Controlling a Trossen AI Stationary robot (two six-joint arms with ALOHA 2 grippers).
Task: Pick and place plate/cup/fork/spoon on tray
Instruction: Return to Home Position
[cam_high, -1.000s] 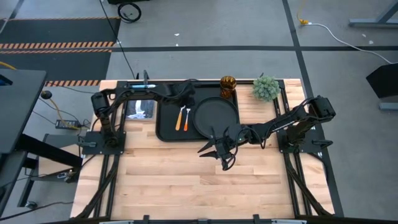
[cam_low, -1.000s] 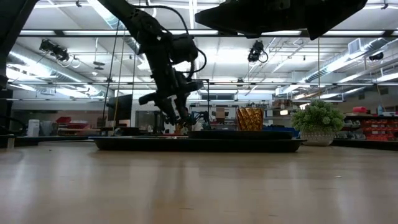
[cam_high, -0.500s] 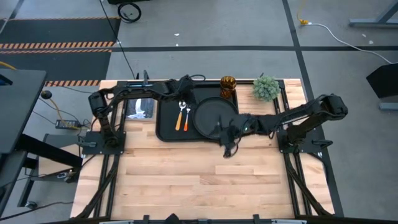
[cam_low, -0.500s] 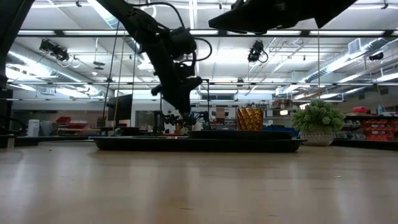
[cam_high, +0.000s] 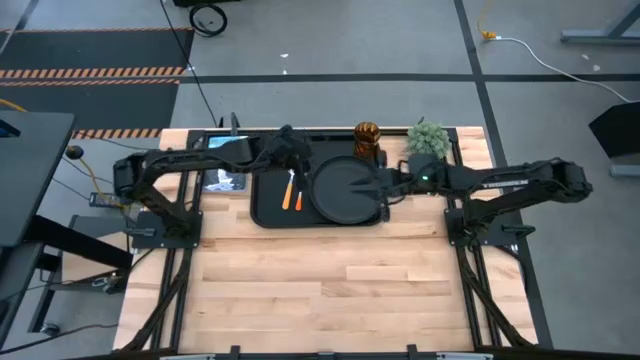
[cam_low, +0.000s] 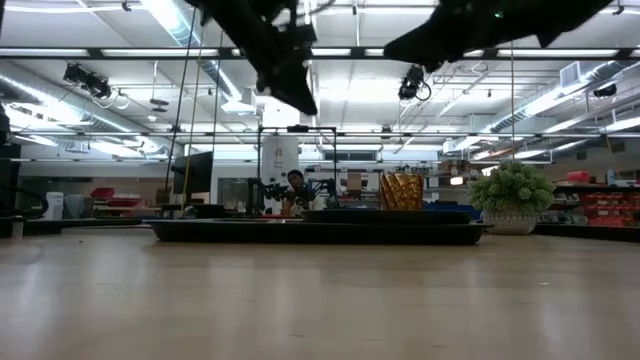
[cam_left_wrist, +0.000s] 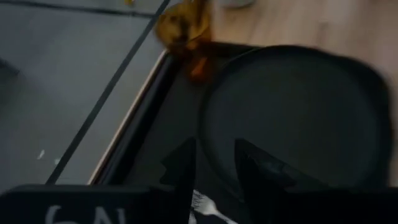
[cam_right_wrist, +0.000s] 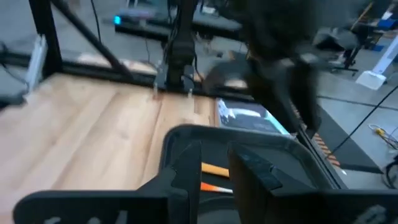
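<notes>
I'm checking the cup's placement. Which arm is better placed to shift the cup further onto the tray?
Probably the right: its gripper hovers over the plate just in front of the cup, while the left gripper sits above the fork and spoon side.

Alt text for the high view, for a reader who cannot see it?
A black tray on a wooden table holds a round plate, a fork and a spoon; an amber cup stands at its far edge. Both arms reach in over the tray.

Wood table (cam_high: 330, 290) w/ tray (cam_high: 265, 205), plant ball (cam_high: 428, 139), card (cam_high: 224, 178)
</notes>
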